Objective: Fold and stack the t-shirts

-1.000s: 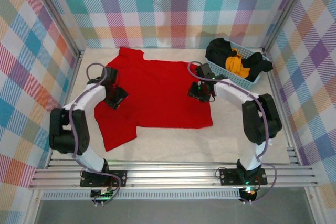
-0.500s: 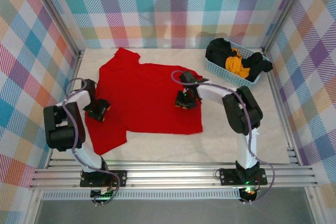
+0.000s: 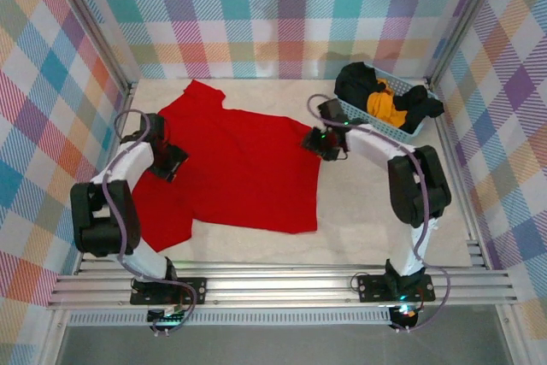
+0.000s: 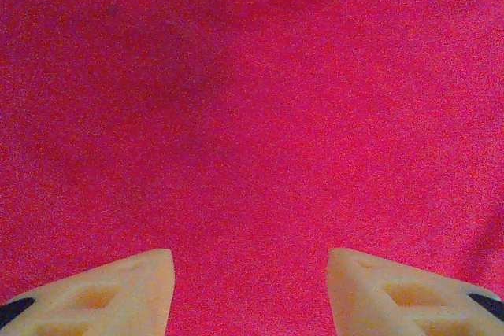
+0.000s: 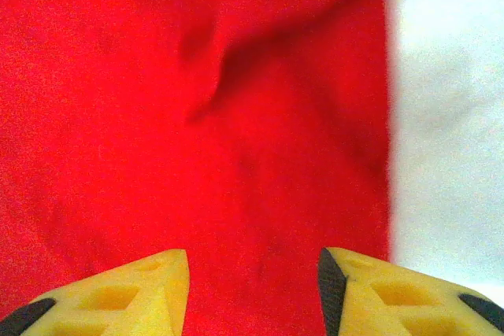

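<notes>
Pastel plaid walls close in a pale worktop [image 3: 385, 211], where a bright red short-sleeved cloth t-shirt [image 3: 244, 168] lies spread flat across the left and middle, one sleeve reaching toward the far left corner. It looks laid out this way so its edges can be reached for folding.

The left fingers [image 4: 118, 285] are spread apart and hold nothing. They hover low over the shirt's left side, near the sleeve seam, with plain red cloth beneath them. The right fingers [image 5: 370, 289] are likewise parted and empty, poised above the shirt's far right corner. There the cloth shows a crease, and its edge meets bare worktop just to the right. Both arms seem placed to pinch opposite sides of the shirt at once.

At the far right stands a light blue plastic lattice basket [image 3: 376, 128] holding crumpled black shirts [image 3: 355, 83] and an orange-yellow shirt [image 3: 386, 104], waiting their turn. No fold is made yet.
</notes>
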